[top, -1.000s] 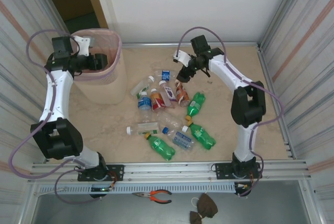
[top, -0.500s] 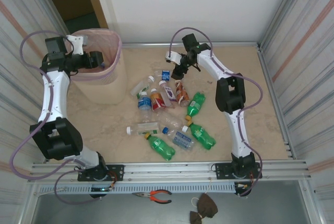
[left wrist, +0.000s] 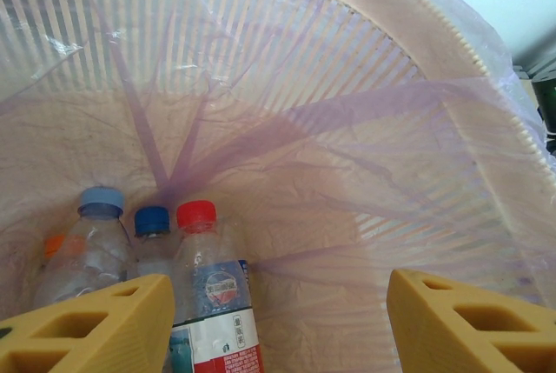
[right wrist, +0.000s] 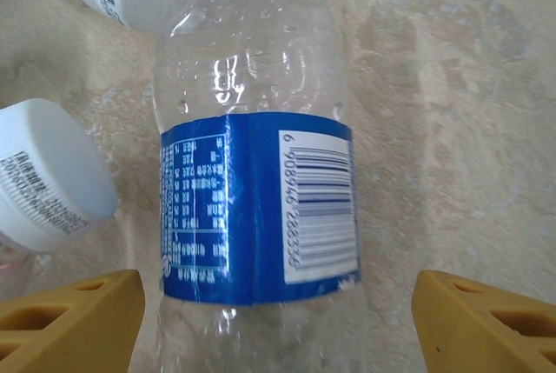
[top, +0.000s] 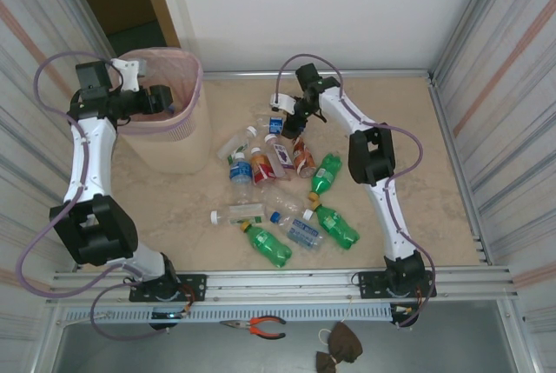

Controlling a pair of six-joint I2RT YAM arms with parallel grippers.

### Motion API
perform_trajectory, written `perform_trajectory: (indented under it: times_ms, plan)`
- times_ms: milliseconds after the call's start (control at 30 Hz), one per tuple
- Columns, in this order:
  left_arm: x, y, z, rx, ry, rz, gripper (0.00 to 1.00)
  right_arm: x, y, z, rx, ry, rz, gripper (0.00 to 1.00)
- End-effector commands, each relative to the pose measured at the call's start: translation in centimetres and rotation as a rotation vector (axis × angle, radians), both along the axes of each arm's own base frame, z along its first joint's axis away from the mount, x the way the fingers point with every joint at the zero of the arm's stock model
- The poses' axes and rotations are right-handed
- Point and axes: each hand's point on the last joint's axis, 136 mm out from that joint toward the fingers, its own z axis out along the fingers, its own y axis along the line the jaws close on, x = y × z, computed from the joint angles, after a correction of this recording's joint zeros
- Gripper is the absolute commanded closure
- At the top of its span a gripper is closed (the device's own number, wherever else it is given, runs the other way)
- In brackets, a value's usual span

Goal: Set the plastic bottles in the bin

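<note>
- At the right gripper (right wrist: pixel 278 321): jaws spread wide, gripping nothing. Straddles the blue-labelled bottle (right wrist: pixel 256 190), with one yellow finger (right wrist: pixel 74 316) low on each side and neither seeming to touch the plastic.
- Just beside that bottle: two white caps (right wrist: pixel 52 177) of neighbouring bottles, close to the left-hand finger.
- Over the last second: shifts a little sideways above the far edge of the pile and drops in over this one bottle. Reads as lining up for the next pick, with the closing not yet made.
- At the left gripper (left wrist: pixel 278 321): jaws likewise apart, nothing between them. Hangs inside the mouth of the bin (left wrist: pixel 373 69), looking down past its plastic liner (left wrist: pixel 261 129).
- Below it, in the bin: at least three bottles standing together, with a red cap (left wrist: pixel 196 214), a dark blue cap (left wrist: pixel 152 219) and a pale blue cap (left wrist: pixel 101 201). Possibly an orange one further left, too blurred to be sure.
- Over the same second: hardly shifts at all, parked above the bin with empty jaws.
- On the table (top: pixel 417 173): about ten loose bottles lying in a cluster between the arms, three green bottles (top: pixel 337 225) among them, the nearest of the cluster close beside the bin.
- For the task: a few in, most still out. Likely next is a squeeze on the blue-labelled bottle, taking care not to catch the white caps alongside.
</note>
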Motion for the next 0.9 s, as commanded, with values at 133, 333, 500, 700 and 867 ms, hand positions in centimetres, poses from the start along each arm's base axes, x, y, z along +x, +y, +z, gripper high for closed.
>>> perform_trajectory:
  times_ms: [133,333,500,700,867]
  plan:
    - [0.0,-0.2,0.2,-0.033,-0.003,-0.011,0.34,-0.3,1.4,-1.7,-0.006,0.008,0.044,0.24]
    - [0.0,-0.2,0.2,-0.035,-0.003,-0.012,0.34,0.0,1.6,-1.4,-0.002,-0.006,0.037,0.33]
    - [0.0,-0.3,0.2,-0.038,-0.003,-0.013,0.34,0.6,1.6,0.1,0.005,-0.043,0.026,0.42]
    - [-0.1,-0.3,0.5,-0.037,-0.013,-0.013,0.34,1.0,2.0,3.8,0.046,-0.096,0.003,0.47]
    - [-0.2,-0.3,0.7,-0.035,-0.021,-0.014,0.34,1.3,1.9,7.4,0.081,-0.13,-0.05,0.5]
